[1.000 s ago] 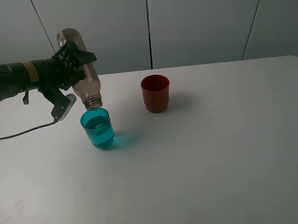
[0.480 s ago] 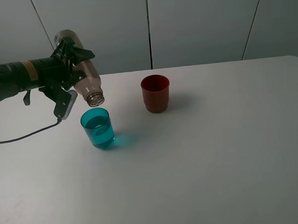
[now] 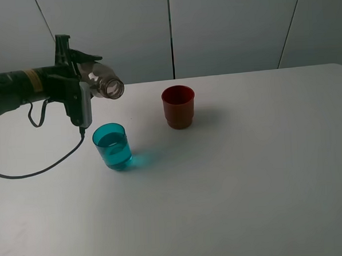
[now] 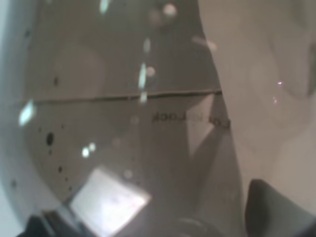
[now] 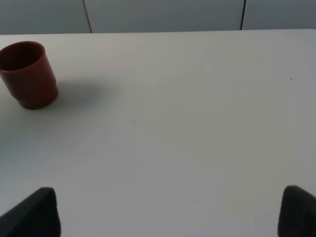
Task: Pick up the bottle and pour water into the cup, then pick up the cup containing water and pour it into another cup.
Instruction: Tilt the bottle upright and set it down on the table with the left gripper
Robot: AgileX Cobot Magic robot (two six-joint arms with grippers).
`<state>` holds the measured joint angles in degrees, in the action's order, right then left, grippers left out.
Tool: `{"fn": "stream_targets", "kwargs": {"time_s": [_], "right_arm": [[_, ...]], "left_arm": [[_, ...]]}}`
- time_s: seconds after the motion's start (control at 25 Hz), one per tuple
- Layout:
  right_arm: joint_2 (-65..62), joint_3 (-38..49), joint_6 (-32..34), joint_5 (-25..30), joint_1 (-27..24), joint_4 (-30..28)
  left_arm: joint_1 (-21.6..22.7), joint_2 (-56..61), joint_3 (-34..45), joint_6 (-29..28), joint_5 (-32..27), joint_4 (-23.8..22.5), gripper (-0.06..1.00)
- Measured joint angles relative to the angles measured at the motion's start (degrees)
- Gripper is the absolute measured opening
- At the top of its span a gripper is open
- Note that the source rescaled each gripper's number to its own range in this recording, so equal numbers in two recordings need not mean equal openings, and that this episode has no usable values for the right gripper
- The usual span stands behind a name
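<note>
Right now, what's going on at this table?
The left claw is shut on the tall, clear grey-brown plastic bottle, holding it about level above the translucent teal plastic tumbler, which has water in it. The opaque dark red plastic cup stands upright, apart to the right, untouched. The right claw hangs open over bare white table.

The worktop point(image 3: 248, 187) is a plain white, matt surface filling the lower part of the exterior high view. Its rear edge runs straight across that view. Behind it stands a wall point(image 3: 229, 27) of pale grey panels. A dark vertical seam point(image 3: 170, 33) divides the panels near the middle, and thinner slanted seams lie to either side. The right wrist view shows the same worktop point(image 5: 197, 123) and wall point(image 5: 163, 15).
</note>
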<state>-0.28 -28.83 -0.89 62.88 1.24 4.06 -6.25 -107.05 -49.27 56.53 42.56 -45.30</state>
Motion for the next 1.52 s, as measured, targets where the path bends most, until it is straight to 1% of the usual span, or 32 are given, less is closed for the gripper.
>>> {"fn": "stream_targets", "kwargs": {"time_s": [0.08, 0.2, 0.4, 0.44, 0.52, 0.64, 0.76, 0.84, 1.0, 1.08, 1.2, 1.28, 1.52], "right_arm": [[0.00, 0.00, 0.00, 0.00, 0.00, 0.00], [0.00, 0.00, 0.00, 0.00, 0.00, 0.00], [0.00, 0.00, 0.00, 0.00, 0.00, 0.00], [0.00, 0.00, 0.00, 0.00, 0.00, 0.00], [0.00, 0.00, 0.00, 0.00, 0.00, 0.00], [0.00, 0.00, 0.00, 0.00, 0.00, 0.00], [0.00, 0.00, 0.00, 0.00, 0.00, 0.00], [0.00, 0.00, 0.00, 0.00, 0.00, 0.00], [0.00, 0.00, 0.00, 0.00, 0.00, 0.00], [0.00, 0.00, 0.00, 0.00, 0.00, 0.00], [0.00, 0.00, 0.00, 0.00, 0.00, 0.00], [0.00, 0.00, 0.00, 0.00, 0.00, 0.00], [0.00, 0.00, 0.00, 0.00, 0.00, 0.00]], "left_arm": [[0.51, 0.00, 0.00, -6.88, 0.00, 0.00, 0.02], [1.70, 0.00, 0.00, -14.85, 0.00, 0.00, 0.02], [2.74, 0.00, 0.00, -22.19, 0.00, -0.11, 0.02], [2.85, 0.00, 0.00, -24.83, 0.00, -0.11, 0.02], [3.31, 0.00, 0.00, -31.20, 0.00, -0.33, 0.02], [3.95, 0.00, 0.00, -42.35, 0.00, -0.43, 0.02], [4.38, 0.00, 0.00, -50.68, 0.15, -0.57, 0.02], [4.68, 0.00, 0.00, -54.42, 1.13, -0.85, 0.02], [5.27, -0.93, 0.00, -59.37, 4.62, -1.01, 0.02], [5.90, -1.92, -0.13, -62.74, 6.37, -1.01, 0.02], [6.89, -3.77, -2.04, -68.40, 7.89, -1.11, 0.02], [7.32, -5.00, -3.06, -70.11, 9.65, -0.91, 0.02], [8.48, -8.57, -4.06, -71.68, 14.51, -0.49, 0.02]]}}
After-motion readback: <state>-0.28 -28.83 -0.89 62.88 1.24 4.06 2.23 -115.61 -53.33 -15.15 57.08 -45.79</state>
